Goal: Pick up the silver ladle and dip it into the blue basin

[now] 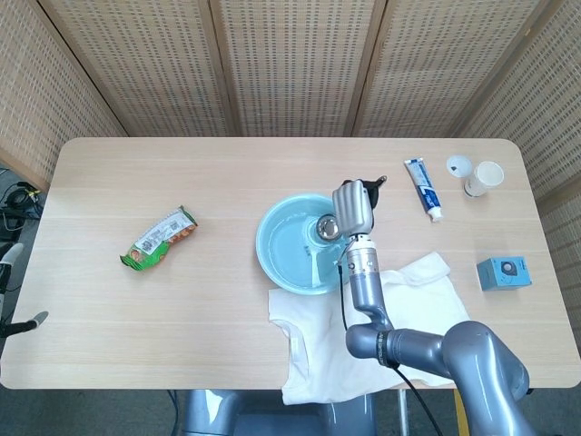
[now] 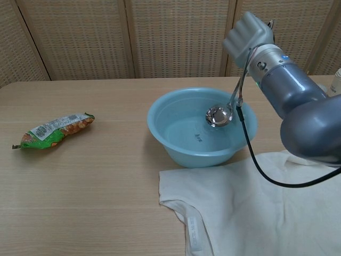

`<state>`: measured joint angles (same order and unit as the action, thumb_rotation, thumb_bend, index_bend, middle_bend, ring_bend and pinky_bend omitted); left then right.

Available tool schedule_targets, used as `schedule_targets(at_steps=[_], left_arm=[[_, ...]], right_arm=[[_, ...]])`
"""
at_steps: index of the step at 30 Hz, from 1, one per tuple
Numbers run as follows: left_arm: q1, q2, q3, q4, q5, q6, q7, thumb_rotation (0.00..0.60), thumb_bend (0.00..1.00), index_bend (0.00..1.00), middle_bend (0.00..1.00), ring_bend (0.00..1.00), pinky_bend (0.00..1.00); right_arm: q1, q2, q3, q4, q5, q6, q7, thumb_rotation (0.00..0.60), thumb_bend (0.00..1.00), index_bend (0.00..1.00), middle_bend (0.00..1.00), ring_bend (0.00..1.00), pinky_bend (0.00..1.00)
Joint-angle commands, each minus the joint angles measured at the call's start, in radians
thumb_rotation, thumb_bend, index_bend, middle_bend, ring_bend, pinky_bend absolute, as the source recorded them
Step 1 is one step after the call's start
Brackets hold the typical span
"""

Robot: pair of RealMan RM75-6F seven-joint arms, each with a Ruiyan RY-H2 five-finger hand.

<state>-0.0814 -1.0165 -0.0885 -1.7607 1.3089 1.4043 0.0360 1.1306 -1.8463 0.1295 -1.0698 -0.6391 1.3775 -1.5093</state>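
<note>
The blue basin (image 1: 281,272) (image 2: 176,144) stands mid-table with water in it. My right hand (image 1: 354,207) (image 2: 249,33) grips the handle of the silver ladle (image 2: 219,116) (image 1: 328,228) above the basin's right side. The ladle hangs steeply, and its bowl sits inside the basin a little right of the middle, close to the water. The chest view does not show whether the bowl touches the water. My left hand is out of the chest view but visible at the left edge of the head view.
A white cloth (image 1: 363,336) (image 2: 256,208) lies in front of the basin on the right. A green snack packet (image 1: 160,238) (image 2: 53,129) lies at left. A toothpaste tube (image 1: 423,187), a paper cup (image 1: 484,177) and a small blue box (image 1: 503,273) are at the right.
</note>
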Motion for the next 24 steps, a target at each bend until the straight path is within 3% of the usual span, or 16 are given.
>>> schedule_targets(at_steps=[1, 17, 24], left_arm=[[-0.001, 0.003, -0.002, 0.0, -0.001, 0.0, -0.006, 0.6, 0.0, 0.0, 0.0, 0.0, 0.0], [0.002, 0.013, 0.001, -0.006, 0.009, 0.007, -0.027, 0.6, 0.0, 0.0, 0.0, 0.0, 0.0], [0.001, 0.015, 0.002, -0.005, 0.011, 0.006, -0.032, 0.6, 0.0, 0.0, 0.0, 0.0, 0.0]], right_arm=[[-0.01, -0.057, -0.035, 0.068, -0.035, -0.01, -0.069, 0.6, 0.78, 0.73, 1.0, 1.0, 1.0], [-0.076, -0.139, 0.011, 0.1, -0.069, -0.025, -0.156, 0.6, 0.78, 0.74, 1.0, 1.0, 1.0], [-0.105, -0.105, 0.147, -0.034, 0.012, -0.049, -0.091, 0.6, 0.78, 0.74, 1.0, 1.0, 1.0]])
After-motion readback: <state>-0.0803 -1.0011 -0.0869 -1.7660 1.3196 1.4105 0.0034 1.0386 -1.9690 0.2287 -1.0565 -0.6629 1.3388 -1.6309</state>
